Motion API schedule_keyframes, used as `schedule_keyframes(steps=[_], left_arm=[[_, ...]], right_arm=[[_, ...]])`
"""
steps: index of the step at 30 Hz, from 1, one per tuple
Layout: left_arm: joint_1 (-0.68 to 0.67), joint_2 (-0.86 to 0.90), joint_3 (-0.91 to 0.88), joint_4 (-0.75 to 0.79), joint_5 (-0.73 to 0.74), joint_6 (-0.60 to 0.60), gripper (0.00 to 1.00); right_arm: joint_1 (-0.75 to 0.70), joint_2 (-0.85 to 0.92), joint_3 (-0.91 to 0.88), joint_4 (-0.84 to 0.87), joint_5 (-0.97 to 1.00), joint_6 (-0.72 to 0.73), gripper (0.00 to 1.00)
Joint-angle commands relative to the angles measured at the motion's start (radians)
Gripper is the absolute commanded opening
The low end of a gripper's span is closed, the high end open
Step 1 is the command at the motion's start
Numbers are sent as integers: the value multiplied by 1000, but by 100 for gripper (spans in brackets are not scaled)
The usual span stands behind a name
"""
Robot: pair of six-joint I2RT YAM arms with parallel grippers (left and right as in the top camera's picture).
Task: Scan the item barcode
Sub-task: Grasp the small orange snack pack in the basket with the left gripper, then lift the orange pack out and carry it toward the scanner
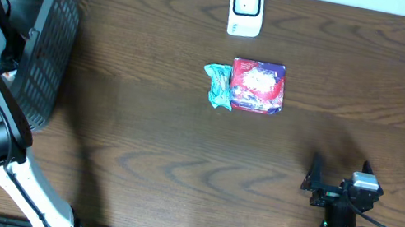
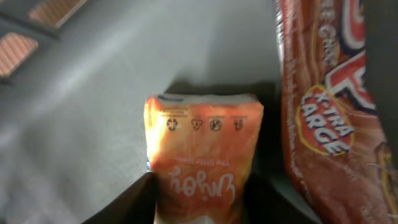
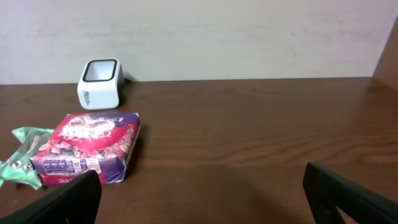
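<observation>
In the left wrist view an orange pouch (image 2: 202, 149) stands inside the basket, and my left gripper (image 2: 199, 202) is partly open around its lower part, one dark finger to each side. From overhead that gripper is hidden in the dark mesh basket (image 1: 49, 36). The white barcode scanner (image 1: 246, 8) (image 3: 99, 84) stands at the table's far edge. My right gripper (image 1: 340, 173) (image 3: 202, 199) rests open near the front right with nothing between its fingers.
A red and purple box (image 1: 257, 86) (image 3: 87, 146) lies mid-table with a green wrapper (image 1: 218, 85) (image 3: 22, 158) against its left side. A red-brown bag marked X-TRA LARGE (image 2: 329, 118) lies right of the pouch in the basket.
</observation>
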Motion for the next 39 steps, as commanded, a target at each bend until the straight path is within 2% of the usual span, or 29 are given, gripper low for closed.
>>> schedule_keyframes(steps=[1, 5, 7, 10, 15, 20, 24, 28, 31, 36, 39], left_arm=[[5, 26, -38, -18, -9, -6, 47], [5, 26, -56, -18, -9, -6, 52], [5, 26, -56, -18, -9, -6, 40], [5, 21, -55, -27, -9, -6, 8], [4, -6, -28, -71, -9, -6, 7], [4, -135, -18, -84, -1, -8, 7], [4, -290, -18, -74, -2, -98, 7], [1, -459, -18, -73, 0, -298, 7], [-11, -568, -18, -56, 85, -373, 7], [-76, -688, -18, 26, 293, -367, 7], [-145, -721, -18, 81, 367, -320, 7]], right_arm=[[3, -1, -5, -1, 2, 14, 99], [3, -1, -4, -1, 2, 14, 99], [3, -2, -4, -1, 2, 14, 99], [3, -2, -5, -1, 2, 14, 99], [3, -2, -4, -1, 2, 14, 99], [3, -1, -5, -1, 2, 14, 99], [3, -2, -5, -1, 2, 14, 99], [3, -2, -4, -1, 2, 14, 99], [3, -1, -5, -1, 2, 14, 99], [3, -2, -4, -1, 2, 14, 99], [3, -1, -5, -1, 2, 14, 99]])
